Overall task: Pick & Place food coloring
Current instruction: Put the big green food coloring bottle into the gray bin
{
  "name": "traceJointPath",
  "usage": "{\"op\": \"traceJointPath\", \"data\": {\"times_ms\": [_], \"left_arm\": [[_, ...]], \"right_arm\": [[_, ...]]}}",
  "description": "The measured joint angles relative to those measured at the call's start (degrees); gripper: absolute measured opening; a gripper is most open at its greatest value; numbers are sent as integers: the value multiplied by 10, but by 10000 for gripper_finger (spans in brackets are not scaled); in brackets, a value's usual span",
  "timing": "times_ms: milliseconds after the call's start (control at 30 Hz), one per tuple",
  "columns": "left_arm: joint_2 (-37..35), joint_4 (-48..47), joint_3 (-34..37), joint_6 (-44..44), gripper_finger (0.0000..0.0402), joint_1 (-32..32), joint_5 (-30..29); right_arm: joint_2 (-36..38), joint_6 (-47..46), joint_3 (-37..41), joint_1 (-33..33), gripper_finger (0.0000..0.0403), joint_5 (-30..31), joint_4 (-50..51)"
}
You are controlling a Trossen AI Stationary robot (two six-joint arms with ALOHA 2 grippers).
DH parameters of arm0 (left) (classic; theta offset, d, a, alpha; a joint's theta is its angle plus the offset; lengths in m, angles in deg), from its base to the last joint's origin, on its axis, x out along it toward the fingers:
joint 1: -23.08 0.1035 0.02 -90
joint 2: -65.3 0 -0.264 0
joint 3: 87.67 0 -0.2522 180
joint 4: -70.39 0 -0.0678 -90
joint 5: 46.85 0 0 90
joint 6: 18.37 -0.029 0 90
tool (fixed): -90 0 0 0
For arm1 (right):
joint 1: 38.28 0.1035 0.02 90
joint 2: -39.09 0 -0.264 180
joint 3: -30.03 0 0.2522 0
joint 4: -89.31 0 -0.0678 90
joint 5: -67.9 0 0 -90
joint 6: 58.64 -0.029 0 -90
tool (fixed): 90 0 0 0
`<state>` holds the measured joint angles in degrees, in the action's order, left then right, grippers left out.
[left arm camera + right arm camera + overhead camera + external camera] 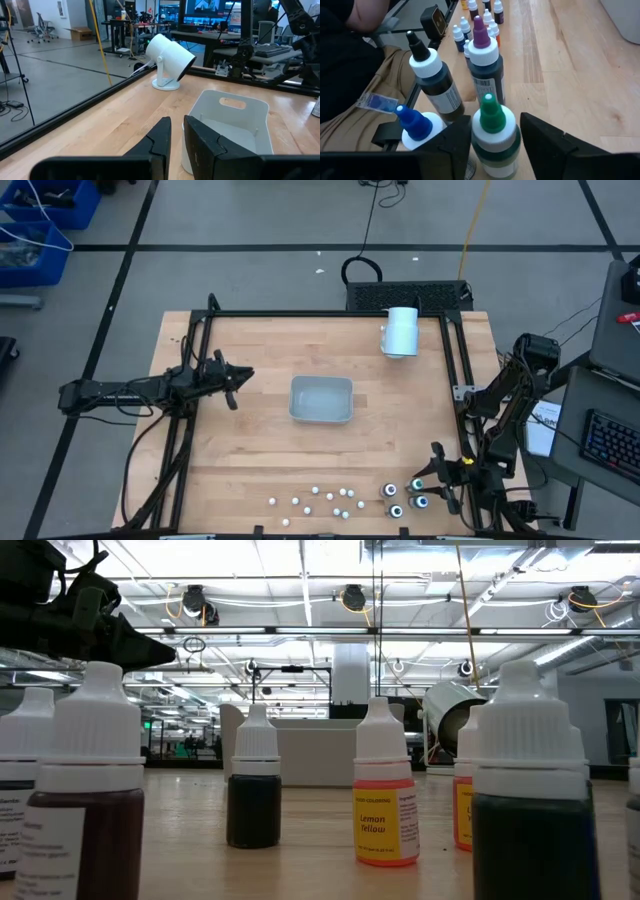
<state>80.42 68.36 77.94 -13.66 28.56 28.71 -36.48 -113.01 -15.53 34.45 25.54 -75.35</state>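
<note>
The food coloring stands along the near edge: several small white-capped bottles (320, 500) and, right of them, larger bottles with black (432, 85), purple (485, 65), blue (415, 125) and green (492, 127) tops. My right gripper (430, 480) is at the larger group, its fingers on either side of the green-topped bottle (418, 483). Far off at the table's left edge, my left gripper (177, 142) hangs level, shut on nothing. The grey tray (321, 399) sits mid-table. My right gripper has the green-topped bottle between its two fingers, one against each side of the body just below the white collar (479, 142). The fingers come from the table's right, slanting down. The bottle stands upright; its base is hidden by the gripper.
The blue-, black- and purple-topped bottles crowd close around the held one. A white cylinder on a foot (400, 332) stands at the far edge. A black frame rail (455, 370) runs along the table's right side. A seated person's trousers (355, 125) show beyond the near edge.
</note>
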Motion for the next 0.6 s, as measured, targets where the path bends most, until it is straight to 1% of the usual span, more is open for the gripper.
{"op": "traceJointPath", "data": {"times_ms": [133,200,367,500,600], "left_arm": [[0,0,0,0,58,0,0],[0,0,0,0,58,0,0],[0,0,0,0,58,0,0],[0,0,0,0,58,0,0],[0,1,0,0,58,0,0]], "right_arm": [[0,4,0,0,117,-1,1],[0,15,0,0,106,-6,-1],[0,42,0,0,106,1,0],[1,68,0,-1,107,27,4],[14,75,0,-9,108,32,15]]}}
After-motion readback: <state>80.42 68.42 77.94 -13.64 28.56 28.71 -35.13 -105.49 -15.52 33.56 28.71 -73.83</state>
